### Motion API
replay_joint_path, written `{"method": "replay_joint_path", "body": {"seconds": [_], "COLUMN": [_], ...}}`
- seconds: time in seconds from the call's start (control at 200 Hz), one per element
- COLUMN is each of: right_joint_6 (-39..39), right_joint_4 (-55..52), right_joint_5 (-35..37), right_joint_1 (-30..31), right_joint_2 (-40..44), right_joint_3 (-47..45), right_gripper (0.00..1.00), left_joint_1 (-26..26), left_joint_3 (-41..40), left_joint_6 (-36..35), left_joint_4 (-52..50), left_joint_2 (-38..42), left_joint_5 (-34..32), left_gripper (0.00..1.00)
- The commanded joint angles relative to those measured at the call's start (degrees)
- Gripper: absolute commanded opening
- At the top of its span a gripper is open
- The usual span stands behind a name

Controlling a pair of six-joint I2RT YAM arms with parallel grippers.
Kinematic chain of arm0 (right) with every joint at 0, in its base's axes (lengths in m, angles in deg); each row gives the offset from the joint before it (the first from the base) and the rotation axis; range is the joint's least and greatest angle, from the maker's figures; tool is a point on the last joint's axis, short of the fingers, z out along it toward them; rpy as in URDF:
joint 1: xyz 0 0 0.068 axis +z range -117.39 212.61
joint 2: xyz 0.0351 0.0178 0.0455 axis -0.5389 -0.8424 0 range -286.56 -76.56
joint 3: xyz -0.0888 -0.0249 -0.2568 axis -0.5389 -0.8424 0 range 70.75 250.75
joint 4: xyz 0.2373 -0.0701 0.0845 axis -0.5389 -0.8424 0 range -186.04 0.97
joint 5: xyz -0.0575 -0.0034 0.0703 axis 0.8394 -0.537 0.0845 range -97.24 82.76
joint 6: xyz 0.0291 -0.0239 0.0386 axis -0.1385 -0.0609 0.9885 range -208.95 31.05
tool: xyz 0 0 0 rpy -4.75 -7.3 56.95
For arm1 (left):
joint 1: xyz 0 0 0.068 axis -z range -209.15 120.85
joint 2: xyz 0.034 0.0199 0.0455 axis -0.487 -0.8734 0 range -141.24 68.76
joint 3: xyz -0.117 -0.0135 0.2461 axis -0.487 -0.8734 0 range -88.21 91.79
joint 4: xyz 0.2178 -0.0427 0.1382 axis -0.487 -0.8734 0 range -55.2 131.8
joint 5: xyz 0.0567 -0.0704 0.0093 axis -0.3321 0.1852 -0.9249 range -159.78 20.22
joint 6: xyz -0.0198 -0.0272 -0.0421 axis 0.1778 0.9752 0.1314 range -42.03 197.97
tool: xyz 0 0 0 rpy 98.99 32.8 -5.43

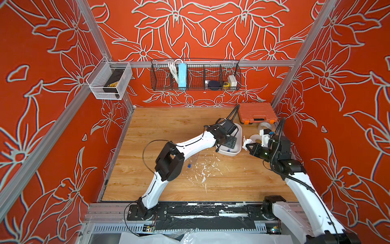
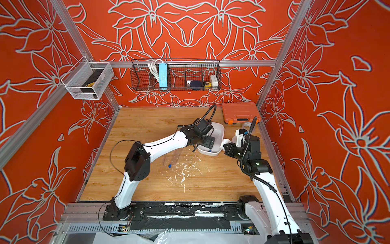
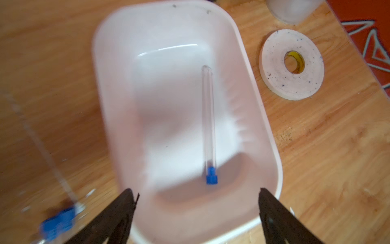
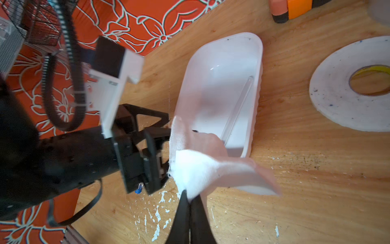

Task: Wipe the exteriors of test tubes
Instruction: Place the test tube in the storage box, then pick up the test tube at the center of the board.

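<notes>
Two jaws of the left gripper [image 3: 196,192] stand wide and empty above the near end of the tub [image 3: 118,105], one test tube [image 3: 209,126] lying ahead inside, blue cap [image 3: 211,178] nearest, long axis running away; the right gripper [image 4: 191,196], alongside, pinches tissue [image 4: 200,169].

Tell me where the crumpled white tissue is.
In both top views, the crumpled white tissue is pinched in the right fingers, beside the white plastic tub.
</notes>
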Motion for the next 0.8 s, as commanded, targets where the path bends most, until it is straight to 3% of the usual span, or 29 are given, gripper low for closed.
{"method": "replay_joint_path", "body": {"seconds": [0.0, 0.175, 0.335, 0.561, 0.796], "right_joint_6": [-2.26, -2.99, -3.44, -4.36, -3.47], "right_joint_4": [-4.41, -4.76, -3.65, -4.46, -2.80], "right_joint_5": [4.40, 10.91, 14.35, 17.45, 18.50], "right_joint_1": [6.61, 20.53, 28.61, 35.96, 38.32], "right_joint_2": [0.51, -5.89, -12.65, -19.90, -22.38], "right_joint_3": [4.78, 7.24, 8.21, 10.23, 9.26], "right_gripper": [0.00, 0.00, 0.00, 0.00, 0.00], "left_joint_1": [-3.45, -11.71, -16.50, -21.82, -22.35], "left_joint_3": [-10.10, -31.52, -43.62, -50.96, -51.88], "left_joint_6": [2.52, 5.35, 5.00, 3.60, 2.46], "left_joint_4": [-1.29, 2.72, 6.52, 12.69, 15.30], "left_joint_2": [11.67, 25.78, 30.66, 28.96, 24.00], "left_joint_5": [-4.68, -3.47, -2.82, 0.72, 2.42], "left_gripper": [0.90, 0.87, 0.85, 0.85, 0.78]}}
